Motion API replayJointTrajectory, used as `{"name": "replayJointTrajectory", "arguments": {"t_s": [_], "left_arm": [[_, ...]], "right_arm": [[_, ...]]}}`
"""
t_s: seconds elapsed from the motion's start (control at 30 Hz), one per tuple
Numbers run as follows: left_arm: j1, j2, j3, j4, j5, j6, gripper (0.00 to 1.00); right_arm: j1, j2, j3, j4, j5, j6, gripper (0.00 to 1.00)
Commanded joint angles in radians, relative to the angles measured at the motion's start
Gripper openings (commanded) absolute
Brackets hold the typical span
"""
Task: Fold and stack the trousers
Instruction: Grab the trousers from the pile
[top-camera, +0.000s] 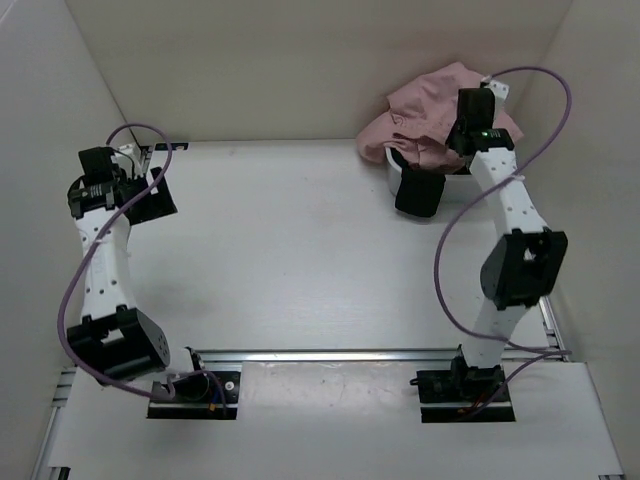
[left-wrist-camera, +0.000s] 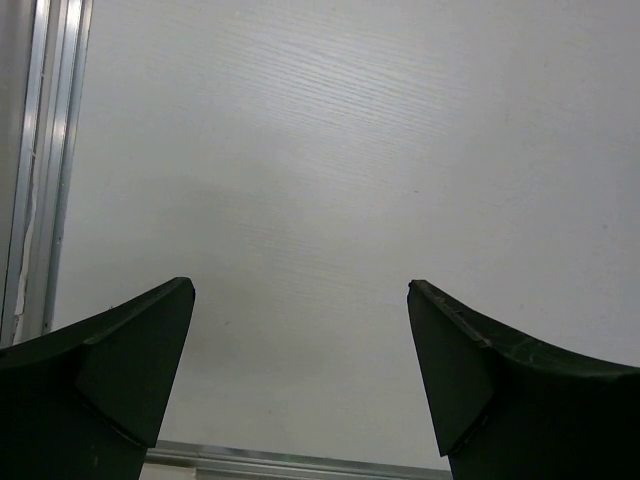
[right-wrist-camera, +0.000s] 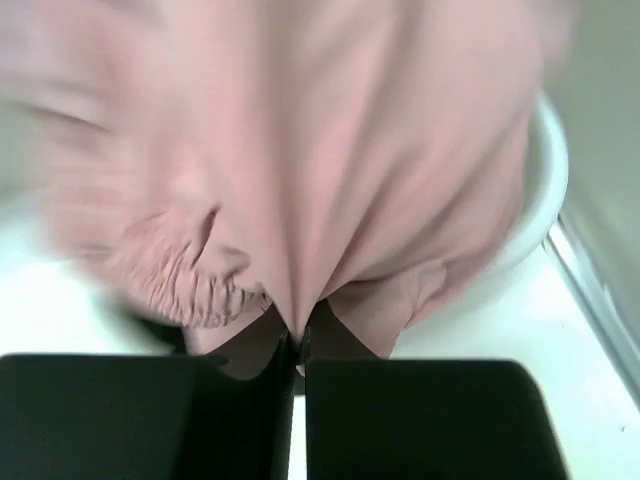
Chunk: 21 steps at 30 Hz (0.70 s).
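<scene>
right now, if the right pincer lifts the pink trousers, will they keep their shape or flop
Likely floppy: the trousers bunch in soft folds where the right pincer pinches them. Probably light, since the cloth looks thin. They may drag on the white tub rim.

Trousers (top-camera: 428, 105) heaped in tub (right-wrist-camera: 548, 180); cloth piece (top-camera: 418, 195) hangs over tub's near rim; right gripper (right-wrist-camera: 298, 345) over tub, in trousers; left gripper (left-wrist-camera: 300, 300) well left of tub.

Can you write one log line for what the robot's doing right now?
right fingers: shut on trousers | trousers: heaped in white tub | left fingers: open over table | stage: grasp
</scene>
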<state>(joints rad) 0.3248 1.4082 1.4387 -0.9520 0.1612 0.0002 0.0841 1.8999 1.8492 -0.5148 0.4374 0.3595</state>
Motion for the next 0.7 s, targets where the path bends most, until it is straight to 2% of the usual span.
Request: {"name": "replayJointTrajectory", "arguments": {"t_s": [0.0,0.1,0.13,0.2,0.23,0.33,0.43,0.53,0.67], "left_arm": [[-0.007,-0.132,-0.021,-0.036,0.038,0.000,1.00],[-0.007,-0.222,-0.031,-0.088,0.038,0.000,1.00],[-0.007,-0.244,-0.031,-0.103,0.047,0.000,1.00],[-0.007,-0.300,-0.017,-0.151,0.047,0.000,1.00],[-0.007,-0.316,-0.017,-0.165,0.047,0.000,1.00],[-0.007,-0.377,0.023,-0.198,0.047,0.000,1.00],[-0.007,-0.416,0.068,-0.211,0.011,0.000,1.00],[-0.007,-0.425,0.110,-0.232,-0.040,0.000,1.00],[-0.007,-0.425,0.132,-0.232,-0.065,0.000,1.00]], "right_arm": [[0.156,-0.272,-0.004,0.122,0.119,-0.128,0.00],[0.346,-0.413,0.005,0.122,0.129,-0.183,0.00],[0.490,-0.447,0.014,0.122,0.129,-0.183,0.00],[0.651,-0.545,-0.054,0.244,0.170,-0.183,0.00],[0.781,-0.570,-0.085,0.295,0.158,-0.162,0.00],[0.964,-0.576,-0.102,0.409,0.089,-0.061,0.00],[1.063,-0.510,-0.038,0.458,0.025,0.001,0.00],[1.074,-0.440,-0.011,0.524,-0.116,0.140,0.00],[1.045,-0.378,-0.011,0.524,-0.102,0.307,0.00]]}}
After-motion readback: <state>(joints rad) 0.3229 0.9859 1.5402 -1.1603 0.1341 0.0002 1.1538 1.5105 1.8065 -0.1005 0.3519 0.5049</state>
